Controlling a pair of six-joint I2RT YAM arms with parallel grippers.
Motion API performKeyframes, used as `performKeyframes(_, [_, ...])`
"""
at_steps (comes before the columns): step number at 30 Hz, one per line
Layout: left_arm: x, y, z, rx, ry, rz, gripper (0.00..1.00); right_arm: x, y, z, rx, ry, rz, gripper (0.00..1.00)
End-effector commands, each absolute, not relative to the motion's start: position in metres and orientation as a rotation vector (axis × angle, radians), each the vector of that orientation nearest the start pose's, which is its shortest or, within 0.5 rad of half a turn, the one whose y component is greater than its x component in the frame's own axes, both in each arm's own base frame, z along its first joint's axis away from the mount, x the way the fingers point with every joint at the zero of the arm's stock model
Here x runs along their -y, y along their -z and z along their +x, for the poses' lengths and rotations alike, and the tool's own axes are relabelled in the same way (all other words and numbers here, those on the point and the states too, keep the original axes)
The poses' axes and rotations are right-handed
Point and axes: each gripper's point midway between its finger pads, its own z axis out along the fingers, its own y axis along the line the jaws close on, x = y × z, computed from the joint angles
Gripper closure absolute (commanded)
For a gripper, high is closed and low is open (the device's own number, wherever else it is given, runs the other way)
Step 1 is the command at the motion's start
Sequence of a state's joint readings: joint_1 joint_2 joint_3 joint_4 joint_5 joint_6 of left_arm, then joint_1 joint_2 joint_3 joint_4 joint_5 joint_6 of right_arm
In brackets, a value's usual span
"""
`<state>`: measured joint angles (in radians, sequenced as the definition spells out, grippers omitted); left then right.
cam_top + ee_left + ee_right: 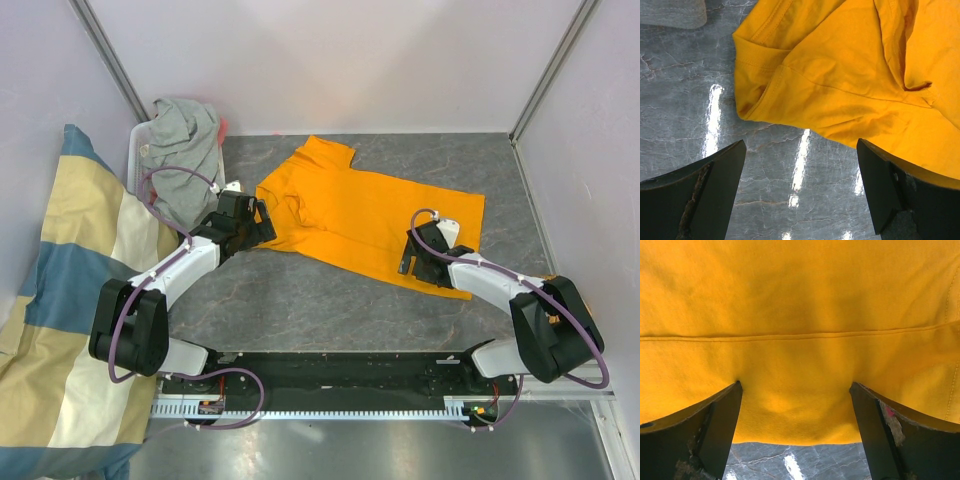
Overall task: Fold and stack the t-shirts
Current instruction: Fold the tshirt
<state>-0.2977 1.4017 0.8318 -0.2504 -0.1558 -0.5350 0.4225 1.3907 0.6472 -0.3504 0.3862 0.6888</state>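
Off beyond and left of my left pincer (800, 144), the grey t-shirt (185, 135) lay heaped. That pincer stood spread wide and empty, low over the table (300, 300), with a sleeve of the orange t-shirt (360, 215) just ahead of its tips. The cotton looked soft, light and limp, so I judged hems and corners the best holds. My right pincer (795, 384) also gaped wide, grasping nothing, its tips on or just over the orange t-shirt's near side.

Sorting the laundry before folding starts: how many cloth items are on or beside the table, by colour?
Orange t-shirt: 1
Grey t-shirt: 1
Cream-and-blue blocked cloth: 1
Total: 3
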Motion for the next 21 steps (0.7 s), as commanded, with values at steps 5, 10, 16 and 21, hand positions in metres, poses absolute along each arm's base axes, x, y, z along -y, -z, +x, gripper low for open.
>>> performKeyframes(5, [0.094, -0.104, 0.358, -2.272, 0.2, -0.408, 0.0, -0.06, -0.003, 0.245, -2.557, 0.201, 0.52, 0.02])
performKeyframes(10, [0.094, -0.102, 0.357, -2.284, 0.197, -0.411, 0.0, -0.057, -0.004, 0.239, -2.562, 0.21, 0.532, 0.02])
performKeyframes(16, [0.087, -0.103, 0.354, -2.273, 0.166, -0.423, 0.0, -0.053, -0.007, 0.233, -2.567, 0.235, 0.529, 0.02])
performKeyframes(21, [0.086, -0.102, 0.353, -2.277, 0.16, -0.426, 0.0, -0.05, -0.013, 0.23, -2.555, 0.242, 0.577, 0.02])
